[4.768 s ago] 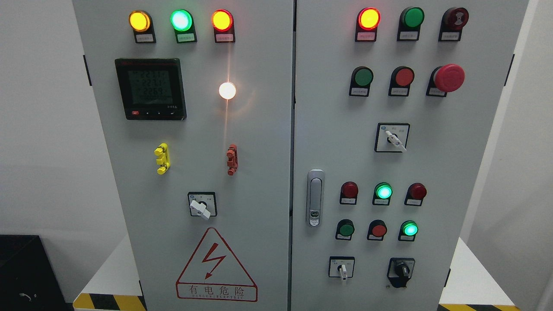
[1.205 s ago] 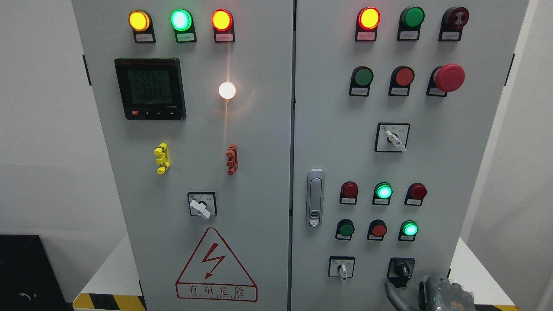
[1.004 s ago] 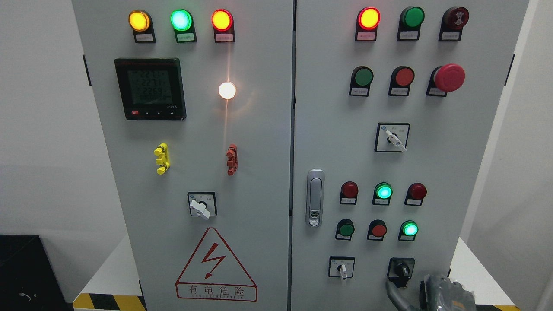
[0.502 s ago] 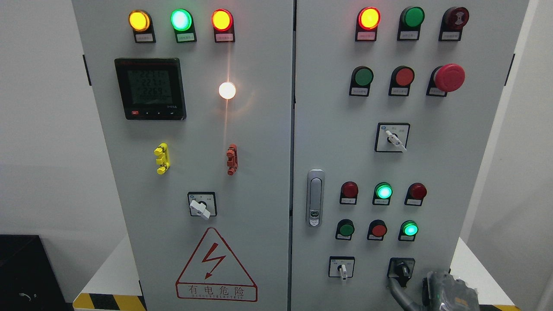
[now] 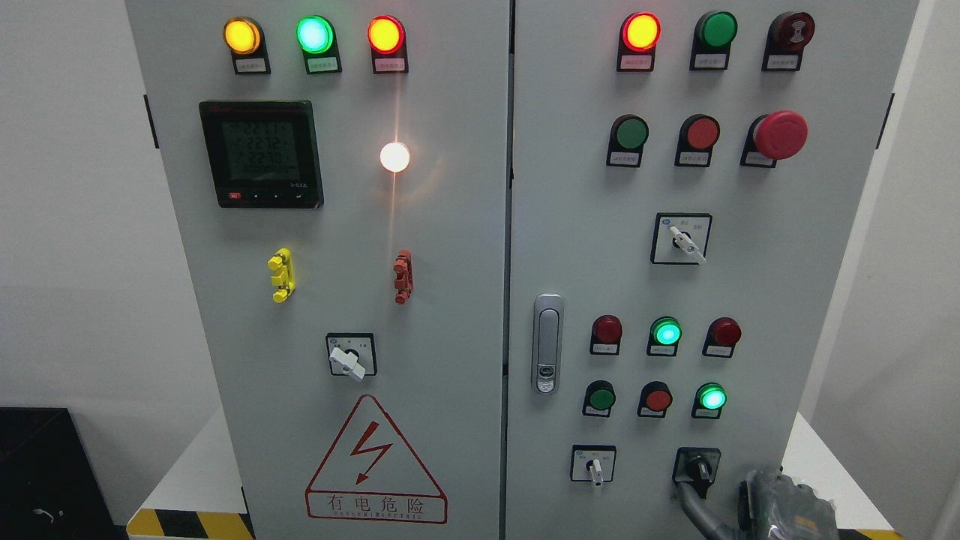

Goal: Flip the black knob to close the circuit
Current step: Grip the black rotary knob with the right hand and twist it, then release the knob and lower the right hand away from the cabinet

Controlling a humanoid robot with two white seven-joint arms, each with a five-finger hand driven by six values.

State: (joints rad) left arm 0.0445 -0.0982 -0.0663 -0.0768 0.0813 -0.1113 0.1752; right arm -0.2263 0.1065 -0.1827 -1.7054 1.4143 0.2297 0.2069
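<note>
The black knob [image 5: 699, 468] sits on its black plate at the lower right of the grey cabinet's right door [image 5: 592, 225], with its handle pointing roughly upright. My right hand [image 5: 784, 506] comes up from the bottom right corner, just right of and below the knob. One grey finger [image 5: 694, 505] stretches up and left, and its tip meets the plate's lower left edge, just under the knob. Nothing is grasped. The rest of the hand is cut off by the picture's bottom edge. My left hand does not show.
A white selector switch [image 5: 594, 466] is left of the knob. Green lit lamps [image 5: 711, 398] and red buttons [image 5: 658, 399] sit above it. The door handle [image 5: 547, 343] is at mid-height. A red emergency button [image 5: 780, 134] is at the upper right. A hazard-striped base edge [image 5: 191, 523] is at the lower left.
My right hand has come into view from the bottom right and crept up. Its finger has shifted slightly right at the knob plate's lower edge. The knob has not turned.
</note>
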